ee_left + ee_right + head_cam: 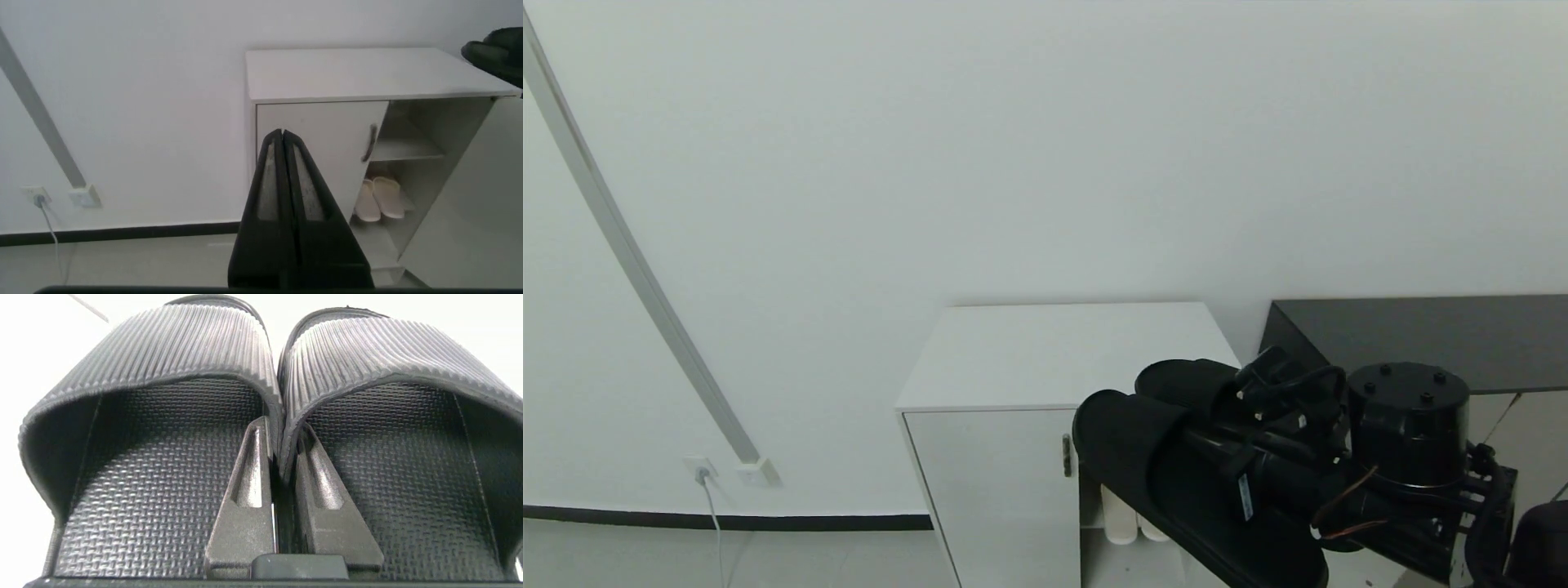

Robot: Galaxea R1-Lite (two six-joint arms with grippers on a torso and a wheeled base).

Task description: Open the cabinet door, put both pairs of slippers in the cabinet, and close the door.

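White wall (1013, 163) backs the open cabinet (1054, 351); right hand (282, 431) pinches black slippers (163, 416), left hand (283, 135) closed empty, sticker (1245, 496) unreadable.

Nothing legible here, tbh. The only thing with print is a small white sticker (1245, 496) on the right arm's black casing, just beside the black slippers (1127, 441), and the print on it is way too tiny to read.
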